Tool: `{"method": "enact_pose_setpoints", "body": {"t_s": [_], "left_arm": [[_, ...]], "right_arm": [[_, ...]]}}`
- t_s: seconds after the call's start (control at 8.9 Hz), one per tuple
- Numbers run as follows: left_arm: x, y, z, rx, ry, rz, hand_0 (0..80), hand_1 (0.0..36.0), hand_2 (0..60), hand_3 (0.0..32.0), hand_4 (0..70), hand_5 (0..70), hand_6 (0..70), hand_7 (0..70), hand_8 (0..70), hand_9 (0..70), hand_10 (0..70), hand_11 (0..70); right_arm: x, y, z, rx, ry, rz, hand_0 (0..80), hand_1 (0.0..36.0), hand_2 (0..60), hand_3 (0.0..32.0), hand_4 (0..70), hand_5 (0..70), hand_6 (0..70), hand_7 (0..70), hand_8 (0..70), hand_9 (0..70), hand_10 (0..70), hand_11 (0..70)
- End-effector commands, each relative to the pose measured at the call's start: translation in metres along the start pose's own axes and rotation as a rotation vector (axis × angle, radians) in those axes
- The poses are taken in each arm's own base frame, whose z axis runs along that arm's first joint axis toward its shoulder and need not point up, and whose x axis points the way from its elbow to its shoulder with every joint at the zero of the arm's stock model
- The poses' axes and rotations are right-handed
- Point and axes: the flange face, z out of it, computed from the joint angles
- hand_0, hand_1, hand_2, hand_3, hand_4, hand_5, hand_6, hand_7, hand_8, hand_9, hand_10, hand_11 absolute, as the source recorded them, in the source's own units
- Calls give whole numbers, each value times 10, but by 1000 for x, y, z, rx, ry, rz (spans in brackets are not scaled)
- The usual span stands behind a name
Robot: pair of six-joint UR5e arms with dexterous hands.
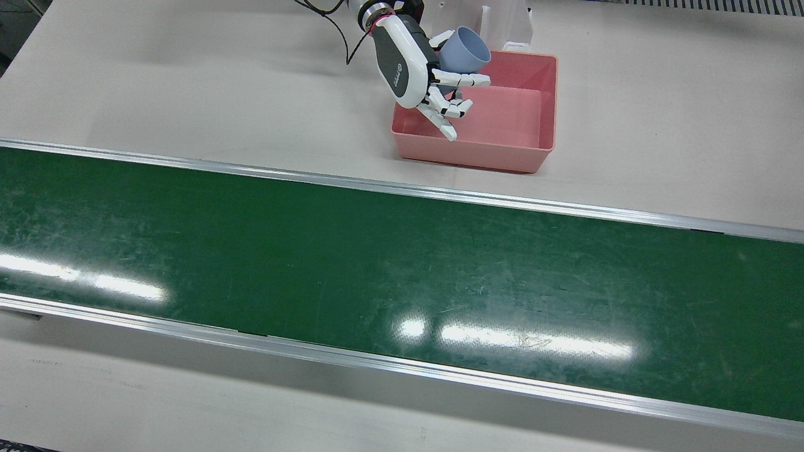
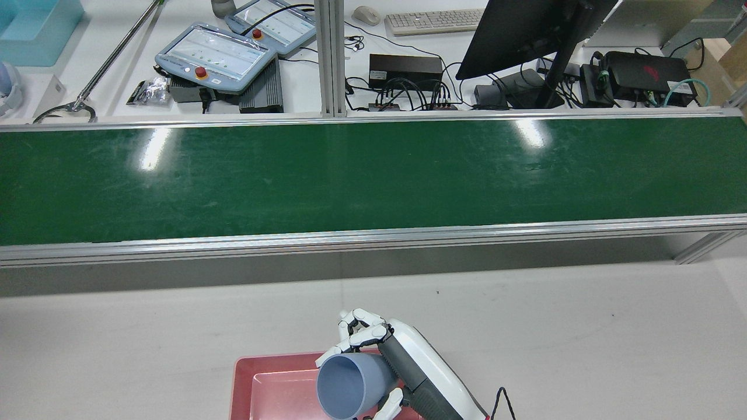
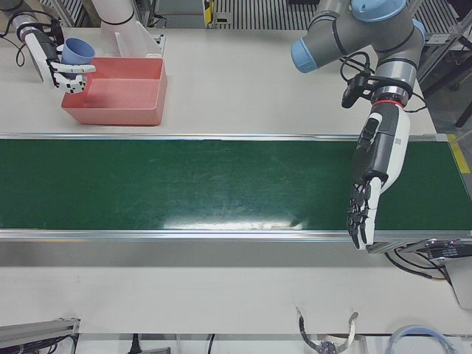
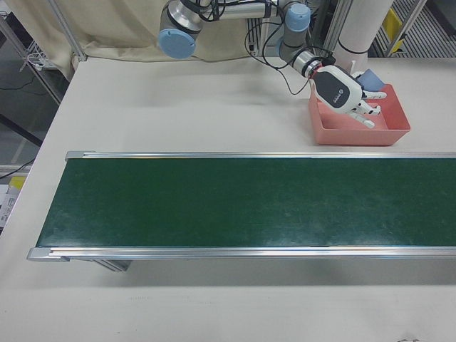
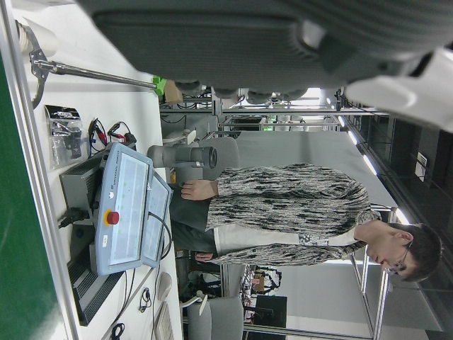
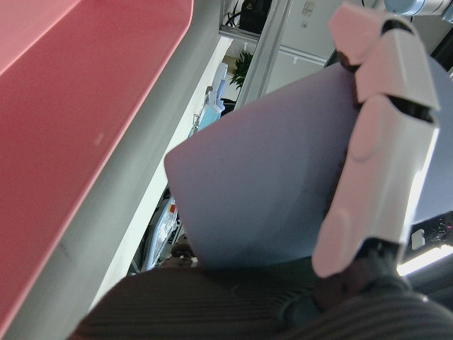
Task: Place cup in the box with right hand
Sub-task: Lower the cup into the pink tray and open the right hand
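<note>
My right hand [image 1: 419,72] is shut on a blue-grey cup [image 1: 463,51] and holds it tilted on its side above the pink box [image 1: 546,100]. The same hand [image 2: 408,364] and cup [image 2: 350,385] show in the rear view over the box [image 2: 242,379], and in the right-front view the hand [image 4: 345,92] is over the box [image 4: 356,132]. The right hand view shows the cup [image 6: 283,184] against white fingers [image 6: 379,149], the box wall [image 6: 64,106] beside it. My left hand [image 3: 372,184] is open and empty, hanging over the belt's end.
A long green conveyor belt [image 1: 377,270] with metal rails crosses the table between the box and the operators' side. A white stand [image 1: 502,22] rises just behind the box. A monitor, teach pendants [image 2: 216,55] and cables lie beyond the belt.
</note>
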Motion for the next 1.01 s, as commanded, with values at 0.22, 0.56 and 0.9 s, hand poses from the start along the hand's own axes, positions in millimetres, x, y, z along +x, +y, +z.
{"method": "enact_pose_setpoints", "body": {"t_s": [0.22,0.56,0.9], "left_arm": [[0,0,0,0,0,0,0,0,0,0,0,0,0,0,0,0,0,0],[0,0,0,0,0,0,0,0,0,0,0,0,0,0,0,0,0,0],[0,0,0,0,0,0,0,0,0,0,0,0,0,0,0,0,0,0]], "right_arm": [[8,-7,-6,-7,8,34,507,95,34,0,181,42,33,97,78,137,0,1],[3,-11,-7,-9,10,105,486,68,32,0,203,36,37,123,88,157,0,2],[-127,-53,11,8,-158,161,493,103,65,0,196,43,43,146,96,173,3,17]]}}
